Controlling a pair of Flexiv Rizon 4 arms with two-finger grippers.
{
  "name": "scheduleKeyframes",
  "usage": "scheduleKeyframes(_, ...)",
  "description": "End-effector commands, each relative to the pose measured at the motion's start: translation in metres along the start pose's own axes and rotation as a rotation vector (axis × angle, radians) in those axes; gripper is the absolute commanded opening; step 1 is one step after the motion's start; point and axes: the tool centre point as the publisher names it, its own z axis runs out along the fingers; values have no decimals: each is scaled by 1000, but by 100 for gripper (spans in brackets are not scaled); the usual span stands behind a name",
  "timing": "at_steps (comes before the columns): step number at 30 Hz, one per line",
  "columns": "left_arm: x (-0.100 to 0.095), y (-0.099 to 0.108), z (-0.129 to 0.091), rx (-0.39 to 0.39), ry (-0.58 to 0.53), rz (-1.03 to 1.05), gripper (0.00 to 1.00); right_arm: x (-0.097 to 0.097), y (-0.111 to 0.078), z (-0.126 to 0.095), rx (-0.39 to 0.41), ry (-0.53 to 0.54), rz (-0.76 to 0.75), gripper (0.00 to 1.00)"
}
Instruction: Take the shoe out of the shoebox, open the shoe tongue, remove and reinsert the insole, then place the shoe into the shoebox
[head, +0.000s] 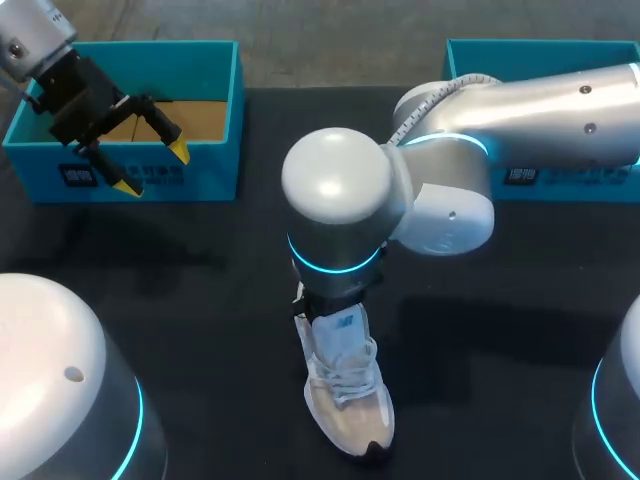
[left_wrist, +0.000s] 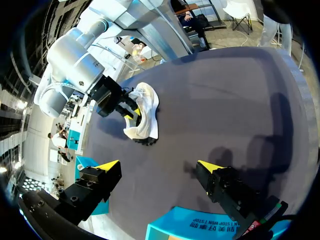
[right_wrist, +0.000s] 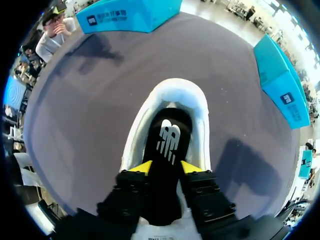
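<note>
A pale shoe (head: 348, 400) stands on the dark surface (head: 200, 300). From above, the right arm hides its heel end. The right pincer (right_wrist: 166, 167) sits at the shoe's opening, both tips parting over a black insole (right_wrist: 167, 135) whose rear end is in view. Well away from the shoe, the left pincer (head: 153, 168) hangs wide open and empty over a blue shoebox (head: 215, 110).

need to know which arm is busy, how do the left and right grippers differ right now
The left gripper is open and empty; the right gripper is opening over the black insole. The left gripper hangs by the front wall of the teal shoebox, while the right gripper sits over the heel end of the shoe at mid-table. Both have yellow-tipped fingers.
</note>
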Motion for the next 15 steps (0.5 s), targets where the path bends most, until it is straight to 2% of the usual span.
scheduleKeyframes(1,0,-1,0,-2,3,0,100,-2,-3,-5,1,2,4,49)
scheduleKeyframes(3,0,-1,0,-2,3,0,100,-2,-3,-6,4,2,6,55)
scheduleKeyframes(7,0,-1,0,-2,3,0,100,-2,-6,-8,10,6,16,59)
scheduleKeyframes(11,0,-1,0,-2,3,0,100,-3,-5,-15,8,5,20,75)
scheduleKeyframes(15,0,-1,0,-2,3,0,100,-5,-1,-17,6,3,16,86)
